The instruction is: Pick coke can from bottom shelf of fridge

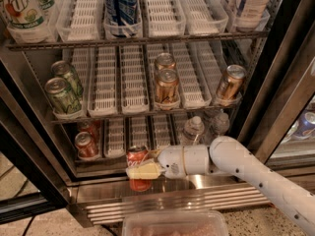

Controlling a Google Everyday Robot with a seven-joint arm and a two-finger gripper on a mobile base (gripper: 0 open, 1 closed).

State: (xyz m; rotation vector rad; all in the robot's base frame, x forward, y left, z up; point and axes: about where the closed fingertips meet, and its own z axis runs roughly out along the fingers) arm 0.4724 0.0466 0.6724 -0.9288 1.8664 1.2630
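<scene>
My gripper (pixel 141 167) is shut on a red coke can (pixel 136 156) with a silver top and holds it upright, just in front of the bottom shelf (pixel 147 132), over the fridge's shiny ribbed steel base (pixel 197 193). A yellowish finger (pixel 143 171) crosses the can's front. My white arm (pixel 236 163) reaches in from the lower right. Two more red coke cans (pixel 86 144) stand in the bottom shelf's left lane.
Green cans (pixel 62 95) and copper-gold cans (pixel 166 85) stand on the middle rack. Water bottles (pixel 193 129) stand on the bottom shelf beside the arm. A blue can (pixel 120 4) is on the top rack. The black door frame (pixel 275 82) is at right. A clear tub (pixel 174 224) is below.
</scene>
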